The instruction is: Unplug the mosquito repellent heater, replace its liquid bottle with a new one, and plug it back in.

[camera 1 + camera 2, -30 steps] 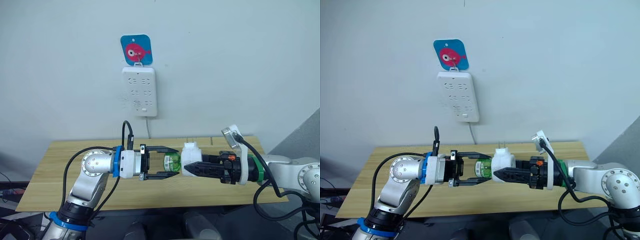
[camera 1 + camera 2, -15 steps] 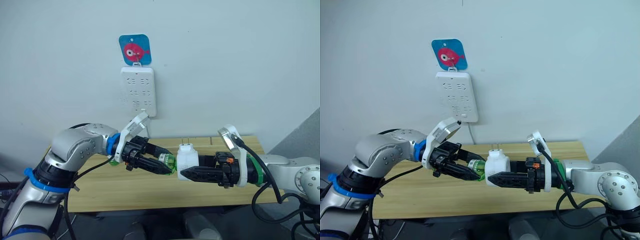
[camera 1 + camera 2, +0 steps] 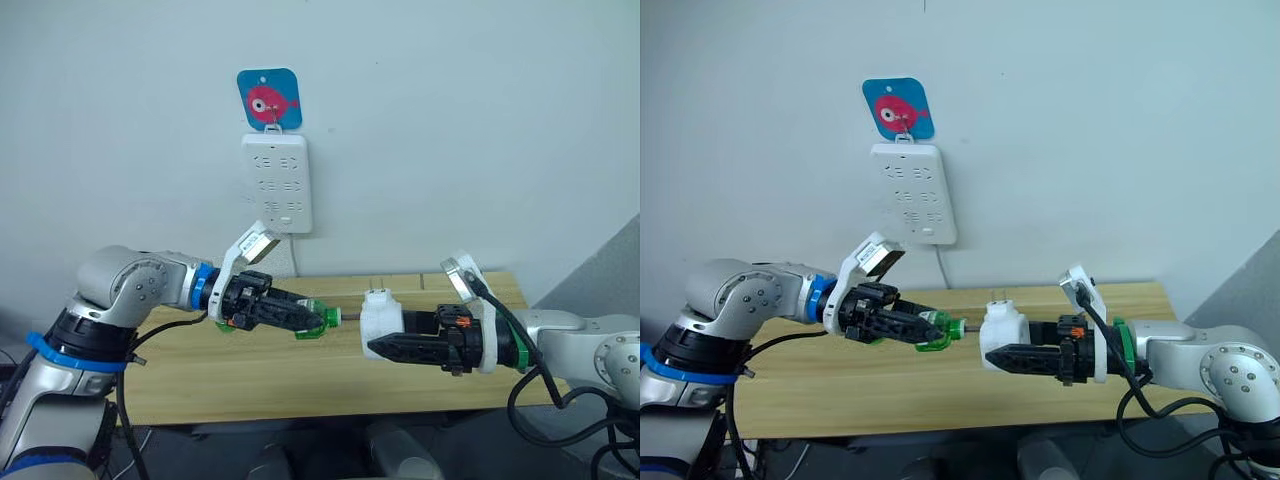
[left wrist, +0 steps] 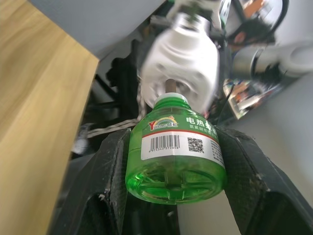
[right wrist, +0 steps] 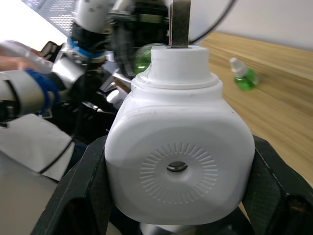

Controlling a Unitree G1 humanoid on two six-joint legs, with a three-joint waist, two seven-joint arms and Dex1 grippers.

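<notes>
Above the wooden table (image 3: 180,370), the green liquid bottle (image 3: 312,320) was pinched between the black fingers of the left gripper (image 3: 300,316), its wick end turned toward the other arm. Just across a small gap, the mosquito repellent heater (image 3: 381,322) was clamped by the right gripper (image 3: 385,346), prongs pointing up and round vent hole seen in the right wrist view. Bottle and heater were held apart over the table, nothing being set between them. Further out, a second green bottle (image 5: 243,77) was seen standing on the tabletop in the right wrist view. On the wall behind, the white power strip (image 3: 278,183) was hung under a blue card with a pink fish (image 3: 270,100), its cord (image 3: 295,255) dropped down behind the table.
</notes>
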